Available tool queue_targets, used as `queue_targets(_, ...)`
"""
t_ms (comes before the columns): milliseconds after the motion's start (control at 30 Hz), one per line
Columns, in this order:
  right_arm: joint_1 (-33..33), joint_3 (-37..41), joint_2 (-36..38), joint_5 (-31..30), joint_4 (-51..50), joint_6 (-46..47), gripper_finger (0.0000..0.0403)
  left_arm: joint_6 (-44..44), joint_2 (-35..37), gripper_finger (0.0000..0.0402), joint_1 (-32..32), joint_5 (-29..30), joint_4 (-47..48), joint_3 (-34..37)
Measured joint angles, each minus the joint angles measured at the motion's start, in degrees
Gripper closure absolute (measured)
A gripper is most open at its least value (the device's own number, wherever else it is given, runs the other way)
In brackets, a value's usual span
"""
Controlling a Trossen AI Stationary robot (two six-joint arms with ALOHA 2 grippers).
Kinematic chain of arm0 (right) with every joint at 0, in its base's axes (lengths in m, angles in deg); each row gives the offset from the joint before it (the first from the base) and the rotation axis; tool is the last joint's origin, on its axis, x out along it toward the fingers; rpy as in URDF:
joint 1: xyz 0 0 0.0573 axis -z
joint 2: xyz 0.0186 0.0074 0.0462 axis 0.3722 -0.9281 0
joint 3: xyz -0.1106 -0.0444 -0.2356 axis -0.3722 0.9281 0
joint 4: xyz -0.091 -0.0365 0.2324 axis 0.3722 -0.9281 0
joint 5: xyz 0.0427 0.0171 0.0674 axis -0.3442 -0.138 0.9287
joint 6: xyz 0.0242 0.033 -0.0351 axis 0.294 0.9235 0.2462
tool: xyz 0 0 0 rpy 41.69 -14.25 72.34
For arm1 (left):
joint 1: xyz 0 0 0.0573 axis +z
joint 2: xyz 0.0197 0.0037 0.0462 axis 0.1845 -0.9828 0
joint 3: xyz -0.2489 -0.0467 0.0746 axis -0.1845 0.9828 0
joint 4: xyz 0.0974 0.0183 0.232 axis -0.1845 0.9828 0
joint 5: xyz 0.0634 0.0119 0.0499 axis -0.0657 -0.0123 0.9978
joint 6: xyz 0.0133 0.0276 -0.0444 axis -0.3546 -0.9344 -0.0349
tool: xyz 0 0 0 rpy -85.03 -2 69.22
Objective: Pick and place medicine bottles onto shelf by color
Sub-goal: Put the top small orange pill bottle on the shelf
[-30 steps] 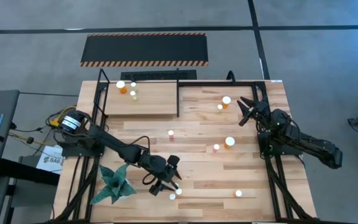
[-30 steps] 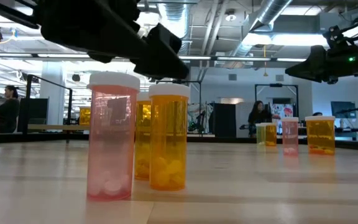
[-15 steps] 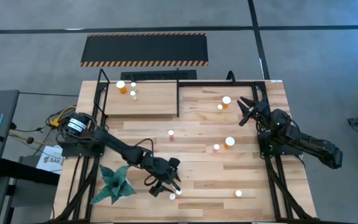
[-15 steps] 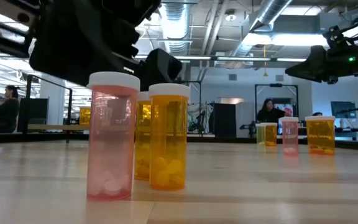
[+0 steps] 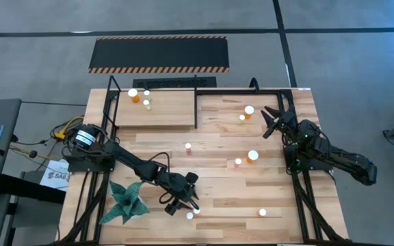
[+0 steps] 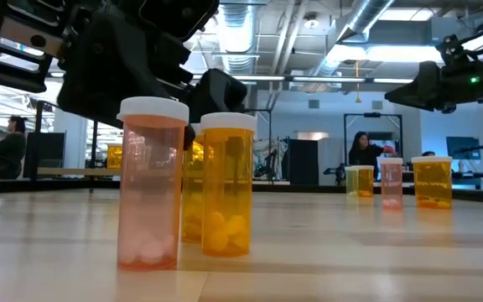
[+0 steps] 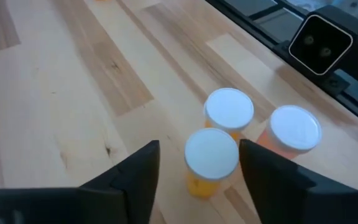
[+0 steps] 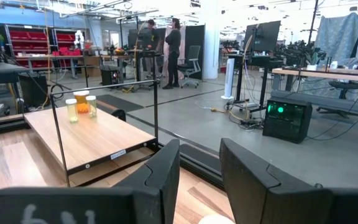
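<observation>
Left gripper (image 7: 197, 168) lowered — straddling orange bottle (image 7: 211, 160).

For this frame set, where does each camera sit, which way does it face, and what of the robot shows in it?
High view: above the table, looking straight down; both arms, left gripper over a bottle cluster, right gripper near the table's far right.
Low view: at tabletop height, looking level into the room; the left arm looms above the near pink bottle.
Left wrist view: looks down between its own fingers at three white caps.
Right wrist view: looks past its own fingers at the shelf.
Shared: the high, low and left wrist views all show the near cluster.
</observation>
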Motion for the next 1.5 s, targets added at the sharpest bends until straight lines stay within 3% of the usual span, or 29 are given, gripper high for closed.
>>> queue_targets(267,0.0,0.0,0.0,0.0,0.0,0.0,0.0265,-1.4,0.0,0.0279,0.0,-0.1,0.1,0.0)
queue_targets(433,0.0,0.0,0.0,0.0,0.0,0.0,0.0264,-1.4,0.0,0.0305,0.0,-0.1,0.1,0.0)
queue_targets(900,0.0,0.0,0.0,0.0,0.0,0.0,0.0266,0.4,0.2,0.0291,3.4,0.1,0.4,0.0)
queue_targets(1033,0.0,0.0,0.0,0.0,0.0,0.0,0.0265,2.3,1.3,0.0293,5.8,-2.2,2.9,-0.1)
queue_targets(1500,0.0,0.0,0.0,0.0,0.0,0.0,0.0264,-2.7,17.6,0.0293,17.0,-2.9,17.4,-0.1)
